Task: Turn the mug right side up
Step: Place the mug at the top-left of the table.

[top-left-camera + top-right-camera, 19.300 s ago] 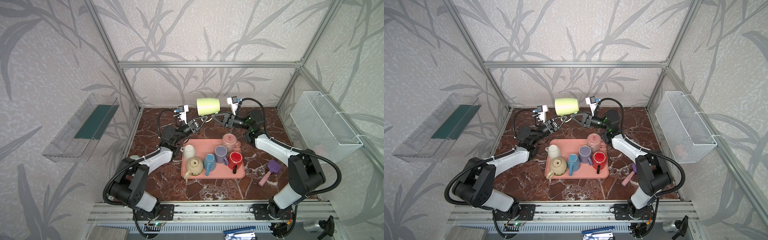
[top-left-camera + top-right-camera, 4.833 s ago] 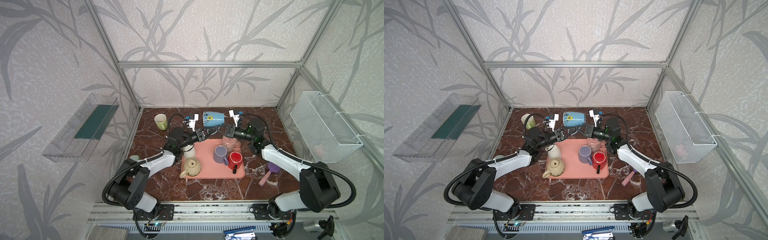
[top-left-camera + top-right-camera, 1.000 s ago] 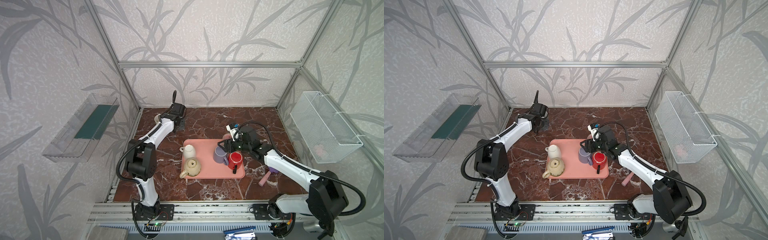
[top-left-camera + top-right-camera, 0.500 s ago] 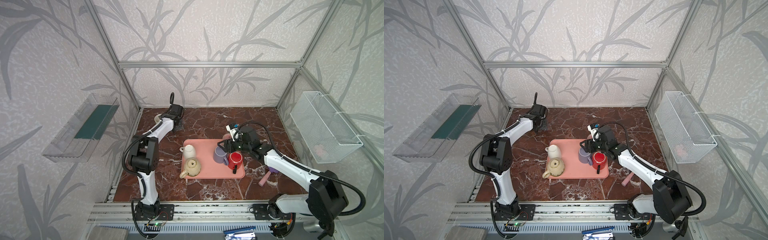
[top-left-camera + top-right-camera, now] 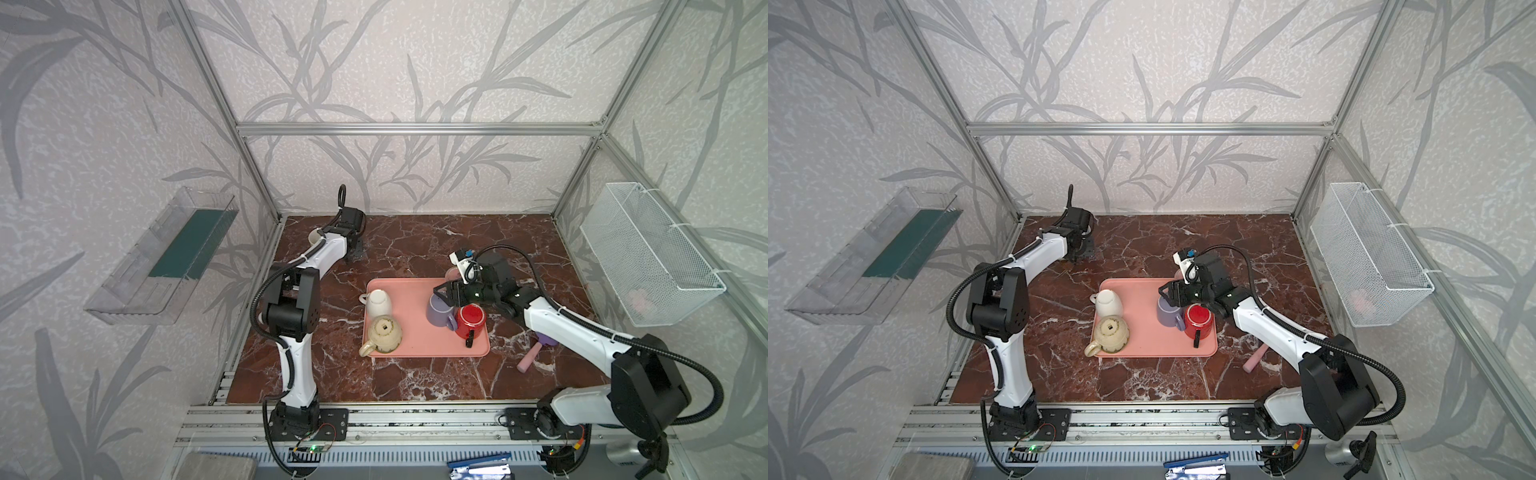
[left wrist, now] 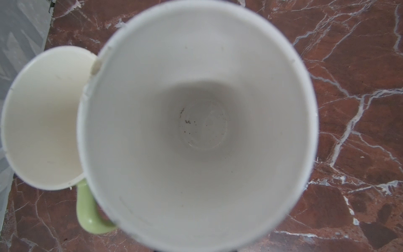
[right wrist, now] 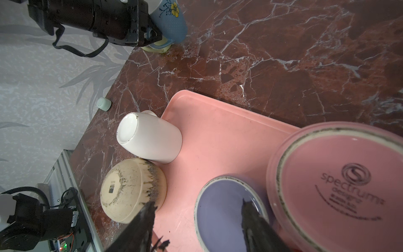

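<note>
Blue mug [image 7: 172, 19], mid-air over tray [image 5: 411, 345] seconds ago, now standing upright in back-left corner, touching green mug [image 6: 43, 117]. Left gripper [image 7: 156, 36] staying closed, seemingly pinching its rim. We're judging purple mug [image 5: 440, 311] next: sitting base-up on tray, axis vertical, directly under right gripper [image 7: 198, 205], whose jaws are hanging open, empty. We're counting two mugs upright, five inverted on tray.

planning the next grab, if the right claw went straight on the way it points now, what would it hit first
Most likely the upturned base of the purple mug on the pink tray: the open right claw frames it in the right wrist view. Depth is unclear.
</note>
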